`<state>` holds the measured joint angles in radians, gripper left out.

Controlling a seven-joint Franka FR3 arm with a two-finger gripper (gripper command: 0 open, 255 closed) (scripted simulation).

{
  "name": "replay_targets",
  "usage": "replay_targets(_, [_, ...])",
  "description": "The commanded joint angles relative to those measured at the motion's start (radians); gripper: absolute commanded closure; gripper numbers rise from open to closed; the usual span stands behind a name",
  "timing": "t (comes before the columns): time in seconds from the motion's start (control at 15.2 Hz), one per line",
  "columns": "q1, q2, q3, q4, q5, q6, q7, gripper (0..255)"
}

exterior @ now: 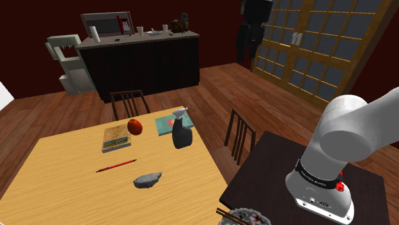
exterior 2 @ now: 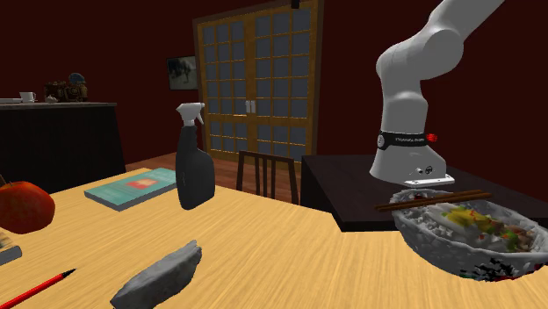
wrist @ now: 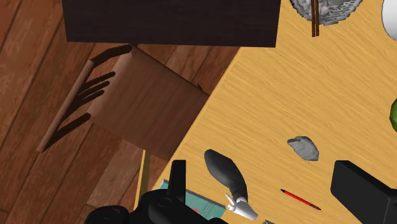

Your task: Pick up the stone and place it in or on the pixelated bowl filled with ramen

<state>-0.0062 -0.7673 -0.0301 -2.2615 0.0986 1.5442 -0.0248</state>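
The grey stone lies flat on the wooden table, near its middle. The pixelated ramen bowl, with dark chopsticks across its rim, sits at the table's corner beside the robot's dark stand. In the wrist view my gripper is open, its black fingers wide apart with nothing between them. It hangs high above the table edge. From there the stone lies on the wood beyond the fingers and the bowl is farther off.
A dark spray bottle stands past the stone, with a teal book behind it. A red fruit, another book and a red pencil also lie on the table. Wooden chairs stand against the table's edges.
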Motion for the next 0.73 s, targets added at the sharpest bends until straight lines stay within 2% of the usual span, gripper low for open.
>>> replay_targets(0.0, [0.000, 0.000, 0.000, 0.000, 0.000, 0.000, 0.000, 0])
replay_targets(0.66, [0.071, 0.268, 0.100, -0.012, 0.033, 0.228, -0.005, 0])
